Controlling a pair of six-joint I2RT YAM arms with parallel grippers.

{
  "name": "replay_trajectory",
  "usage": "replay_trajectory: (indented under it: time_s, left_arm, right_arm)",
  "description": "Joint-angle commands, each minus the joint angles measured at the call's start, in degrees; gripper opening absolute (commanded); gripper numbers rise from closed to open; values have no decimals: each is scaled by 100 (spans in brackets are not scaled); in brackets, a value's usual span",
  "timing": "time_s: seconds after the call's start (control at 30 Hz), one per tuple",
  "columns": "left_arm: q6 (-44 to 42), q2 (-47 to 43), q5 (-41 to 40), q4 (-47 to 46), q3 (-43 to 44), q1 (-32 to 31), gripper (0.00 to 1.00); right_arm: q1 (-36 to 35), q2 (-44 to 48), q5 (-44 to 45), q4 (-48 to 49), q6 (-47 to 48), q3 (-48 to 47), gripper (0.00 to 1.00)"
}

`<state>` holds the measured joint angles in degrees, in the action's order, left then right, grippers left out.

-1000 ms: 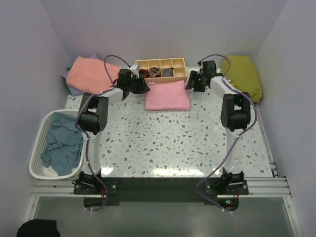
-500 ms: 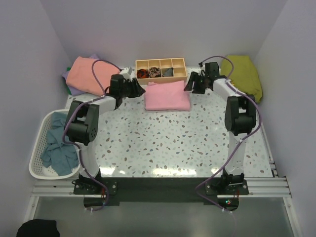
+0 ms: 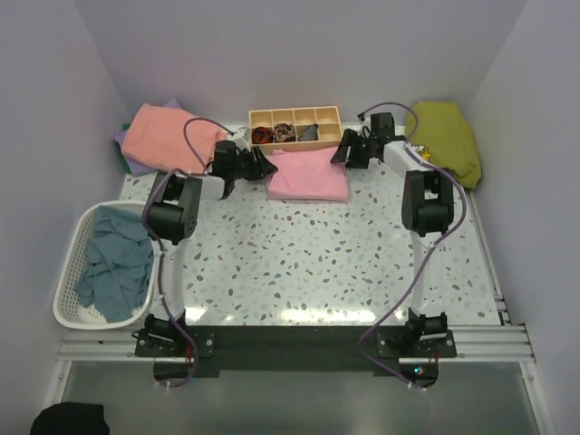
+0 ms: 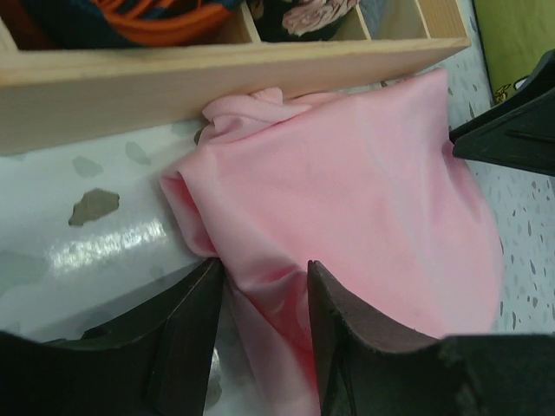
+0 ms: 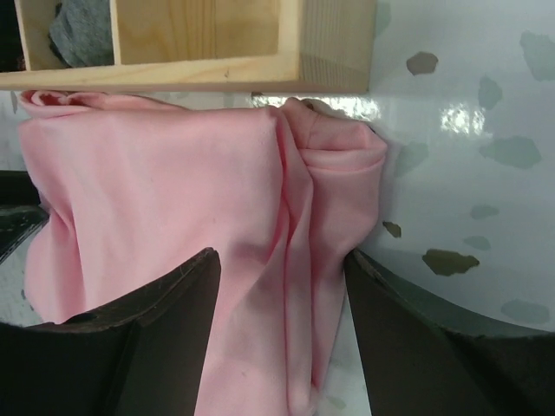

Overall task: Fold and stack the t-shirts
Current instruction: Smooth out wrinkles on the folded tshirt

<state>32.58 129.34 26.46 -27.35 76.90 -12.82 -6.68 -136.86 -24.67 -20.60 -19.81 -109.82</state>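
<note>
Pink t-shirt (image 4: 364, 191), folded by the wooden tray (image 4: 217, 82), now sits between both sets of fingers. The arms have just closed in: right gripper (image 5: 279, 256) spread wide, left gripper (image 4: 264, 270) straddling cloth, pinch unclear. Lifting to stack likely follows.

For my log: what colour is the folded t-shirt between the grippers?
The t-shirt is plain light pink, clearest in right wrist view.

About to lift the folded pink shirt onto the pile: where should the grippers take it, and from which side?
Take the pink t-shirt by its two bunched side folds, left gripper from the left, right gripper from the right. Its far edge butts the wooden tray, blocking that side.
</note>
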Motion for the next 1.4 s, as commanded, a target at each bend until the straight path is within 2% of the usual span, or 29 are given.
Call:
replay_trajectory:
  time_s: [0.0, 0.13, 0.27, 0.4, 0.43, 0.5, 0.53, 0.6, 0.8, 0.93, 0.97, 1.07, 1.1, 1.13, 1.2, 1.3, 1.37]
  left_arm:
    - [117, 337, 228, -174, 720, 25, 49]
    - [83, 644, 369, -16, 1448, -1, 49]
    - [-137, 1093, 615, 606, 2258, -80, 49]
    - [-357, 1164, 782, 819, 2321, -247, 49]
    - [-383, 1129, 808, 793, 2120, -273, 49]
    - [-366, 928, 817, 697, 1830, -326, 48]
    - [-314, 822, 808, 627, 1402, -344, 47]
    - [-252, 383, 747, 477, 882, -370, 47]
    - [-33, -1313, 36, -120, -2059, -520, 45]
    - [161, -2394, -412, -61, -3311, -590, 45]
    - [152, -2761, -640, -16, -3496, -625, 45]
    - [74, -3203, -773, 134, -3937, -634, 45]
    - [30, -3257, -817, 160, -4007, -634, 45]
    - [-5, -3292, -870, 195, -4008, -634, 45]
    - [-180, -3301, -984, 300, -3842, -634, 45]
    - [-365, -3248, -1063, 599, -3456, -634, 45]
    - [-393, -3283, -1134, 775, -3314, -634, 45]
  right_arm:
    - [-9, -490, -424, -242, 100, -452, 64]
    - [-35, -772, -1074, -348, 92, -663, 65]
    - [-106, -1123, -1742, -673, 170, -944, 63]
    - [-193, -1247, -1945, -753, 206, -823, 34]
    - [-185, -1203, -1980, -674, 189, -639, 23]
    - [-185, -1133, -2068, -638, 197, -454, 17]
    - [-185, -976, -2069, -647, 232, -218, 10]
    - [-202, -765, -2042, -603, 320, 99, 8]
    - [-229, 316, -1779, -629, 531, 1645, 8]
    - [-255, 905, -1244, -989, 768, 2306, 7]
    - [-264, 1089, -1225, -998, 812, 2438, 8]
    - [-290, 1293, -1155, -937, 804, 2834, 9]
    - [-282, 1424, -1068, -920, 777, 2956, 12]
    - [-299, 1477, -997, -911, 751, 3001, 19]
    - [-290, 1678, -961, -745, 733, 3167, 50]
    - [-281, 1934, -1014, -490, 628, 3309, 63]
    - [-290, 2285, -709, -410, 567, 3388, 67]
